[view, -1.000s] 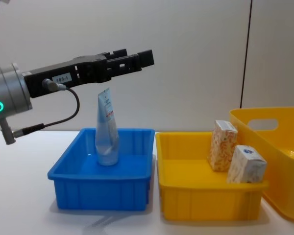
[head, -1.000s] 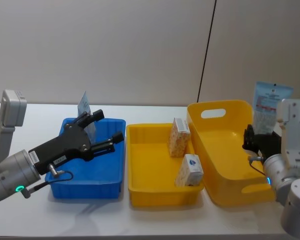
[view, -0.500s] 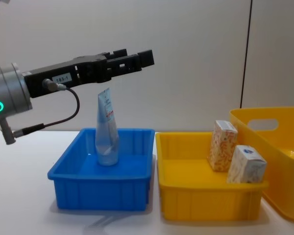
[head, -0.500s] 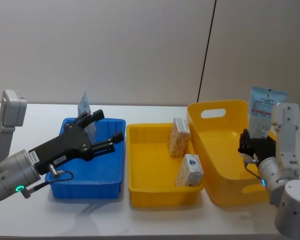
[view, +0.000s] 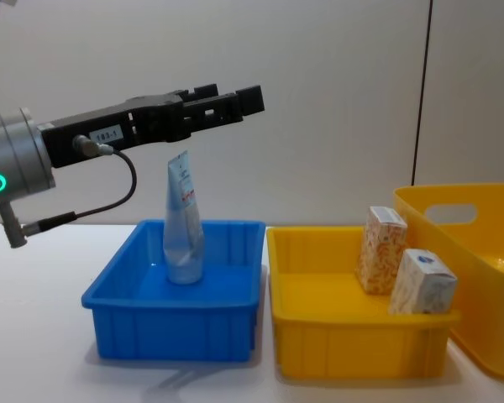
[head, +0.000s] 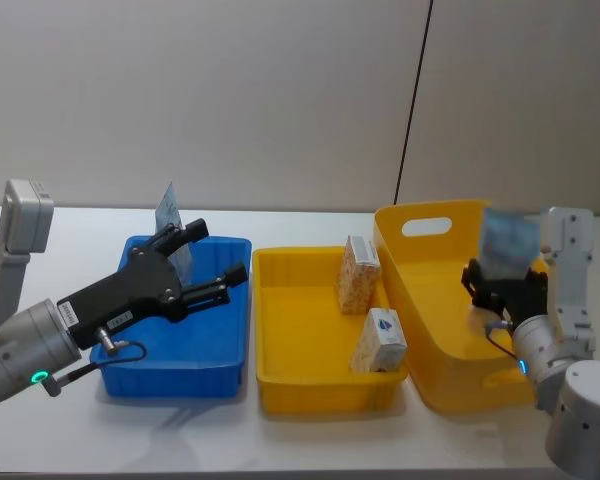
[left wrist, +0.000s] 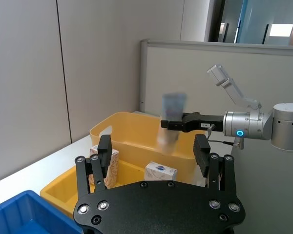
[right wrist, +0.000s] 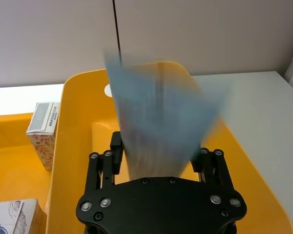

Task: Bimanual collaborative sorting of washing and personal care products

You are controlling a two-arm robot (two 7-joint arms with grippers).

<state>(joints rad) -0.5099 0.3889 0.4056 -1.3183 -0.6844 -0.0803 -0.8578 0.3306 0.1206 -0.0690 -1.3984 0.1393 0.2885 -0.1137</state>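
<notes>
Head view: my left tool (head: 217, 252) hangs over the blue bin (head: 170, 384) with its fingers spread wide and nothing between them. The standing tube (head: 168, 208) shows just behind it, at the bin's far side. My right tool (head: 492, 286) is over the yellow basket (head: 435, 335) on the counter (head: 80, 230), opening to let go of the tube (head: 508, 240), which sticks up from the fingers and is blurred. Between bin and basket sits the yellow tray (head: 310, 392). The speckled carton (head: 358, 275) and the white-blue carton (head: 379, 340) stand along its right side.

Left wrist view: my left tool's fingers (left wrist: 105, 152) are far apart and bare. Beyond them the right tool is letting go of the tube above the basket, and both cartons show in the tray.

Right wrist view: the tube is coming free between my right tool's two opening fingers, flat end up and smeared. It is over the basket's inside. The speckled carton stands just outside the basket wall, and the white-blue carton is nearer the camera.

Chest view: my left tool is level and high above the blue bin, higher than the top of the standing tube. That tube stands almost upright on its wide end inside the bin, leaning slightly. The cartons are in the tray near its basket side, the white-blue one in front.
</notes>
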